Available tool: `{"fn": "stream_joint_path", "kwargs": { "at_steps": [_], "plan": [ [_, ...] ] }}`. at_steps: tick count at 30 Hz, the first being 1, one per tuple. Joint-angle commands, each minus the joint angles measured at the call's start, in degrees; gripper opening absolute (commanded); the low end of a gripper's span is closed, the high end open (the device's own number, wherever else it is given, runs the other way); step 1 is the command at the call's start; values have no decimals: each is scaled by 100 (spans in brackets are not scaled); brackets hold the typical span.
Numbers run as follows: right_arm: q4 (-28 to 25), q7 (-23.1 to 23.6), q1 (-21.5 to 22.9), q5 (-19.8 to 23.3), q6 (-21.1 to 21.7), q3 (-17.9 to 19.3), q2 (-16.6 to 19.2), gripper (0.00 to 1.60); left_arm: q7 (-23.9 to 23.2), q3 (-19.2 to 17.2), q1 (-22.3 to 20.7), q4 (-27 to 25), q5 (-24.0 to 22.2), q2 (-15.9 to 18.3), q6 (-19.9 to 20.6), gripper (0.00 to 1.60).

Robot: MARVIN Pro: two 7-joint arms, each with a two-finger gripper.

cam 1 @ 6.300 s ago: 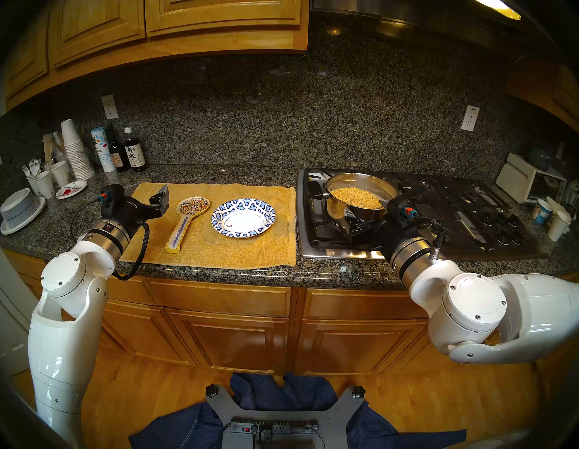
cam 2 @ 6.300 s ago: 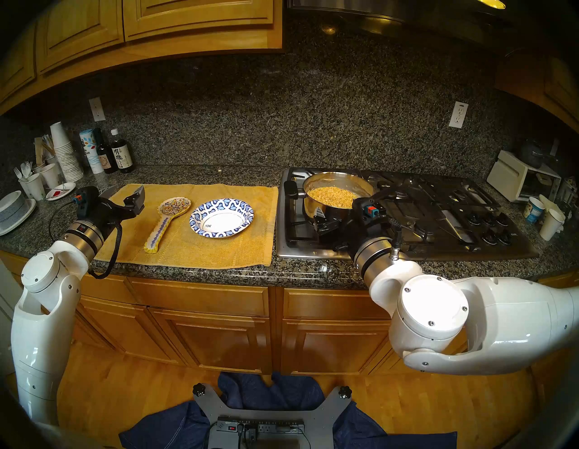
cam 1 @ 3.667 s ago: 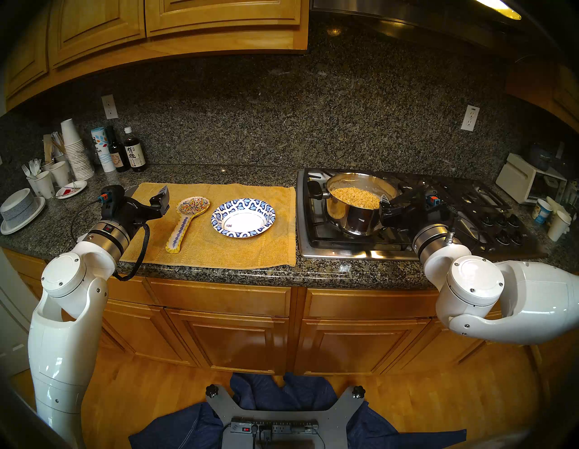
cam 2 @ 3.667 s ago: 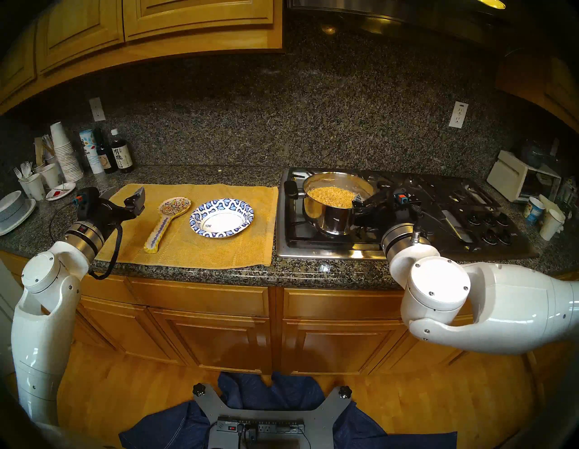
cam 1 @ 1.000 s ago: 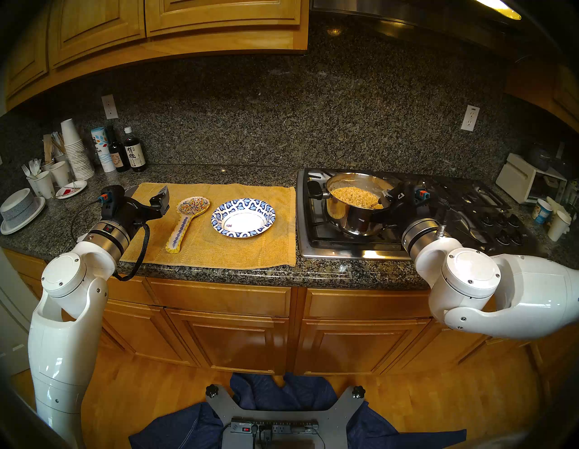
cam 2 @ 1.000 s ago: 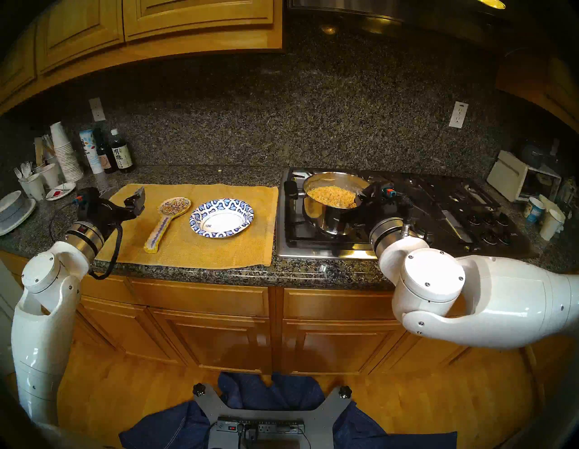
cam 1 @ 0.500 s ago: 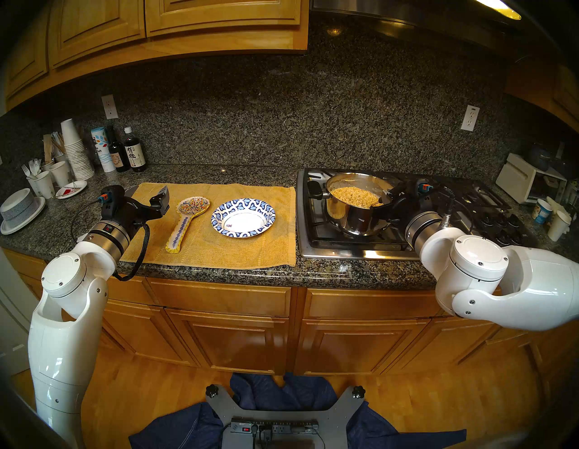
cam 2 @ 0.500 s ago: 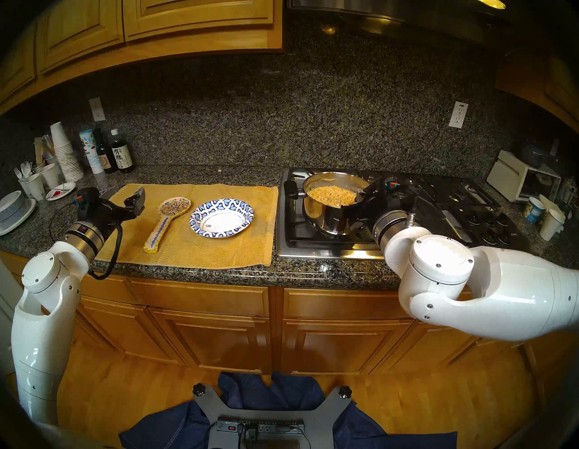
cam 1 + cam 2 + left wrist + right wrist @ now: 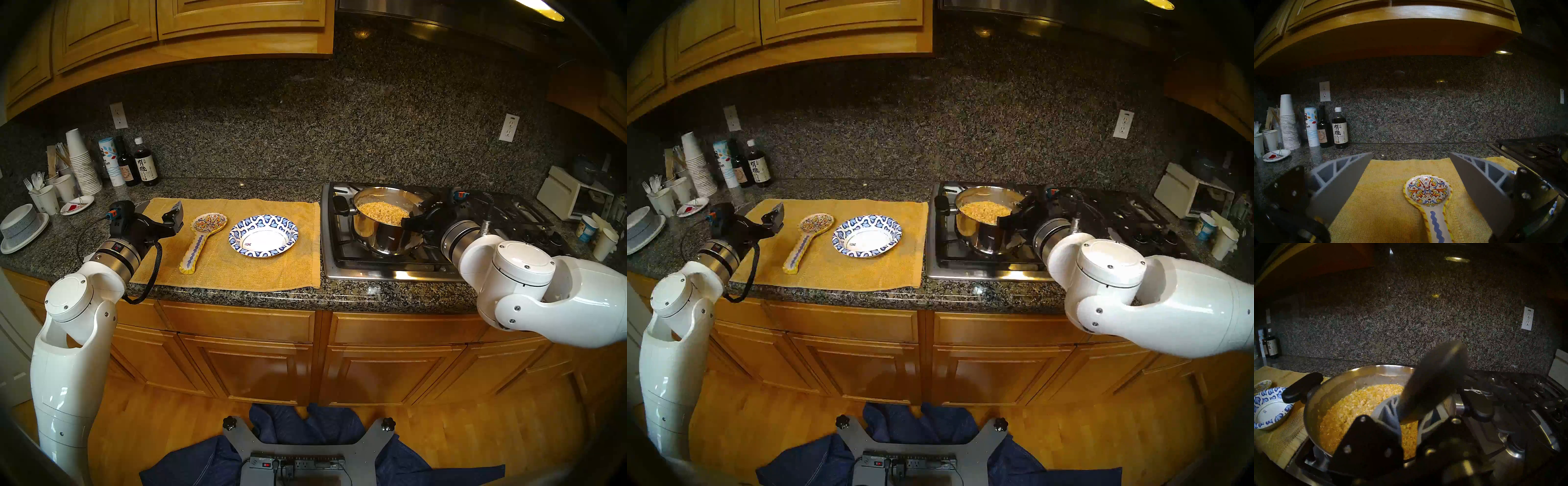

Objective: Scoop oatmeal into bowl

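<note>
Oatmeal (image 9: 383,212): all of it sits in the steel pot (image 9: 380,237) on the stove (image 9: 373,268); none in the bowl yet.
Bowl (image 9: 263,236): left of the pot, on the yellow towel (image 9: 237,271), white centre bare. We read it as parked close so the carry is short.
Right gripper (image 9: 1407,410): fingers clamped on the handle of a dark spoon (image 9: 1437,377), at the pot's right rim. We can't tell from the head view whether it touches the rim.
Spoon: handle end raised above the pot's right side, blurred in the wrist view, bowl end down in the oatmeal. We judge the scoop hasn't happened; next it needs to scoop and lift out of the oatmeal.
Left gripper (image 9: 1411,195): fingers spread wide, holding nothing, far left of the pot over the towel's left end. Idle, clear of the carry path.
Spoon rest (image 9: 200,242): painted, left of the bowl, bare. Likely there to take the spoon afterwards.
Risk: oatmeal looks sticky, may cling to the spoon or drip on the towel between pot and bowl.
</note>
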Motion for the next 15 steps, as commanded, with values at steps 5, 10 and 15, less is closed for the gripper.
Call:
{"fn": "stream_joint_path", "kwargs": {
  "at_steps": [5, 10, 15],
  "plan": [
    [16, 165, 305, 128, 124, 281, 114, 0, -3, -58, -116, -145, -15, 22, -67, 160],
    [11, 295, 381, 390, 169, 378, 179, 0, -3, -57, -116, -144, -15, 23, -67, 160],
    [4, 452, 464, 601, 315, 467, 239, 0, -2, -57, -116, -144, -15, 23, -67, 160]
  ]
}}
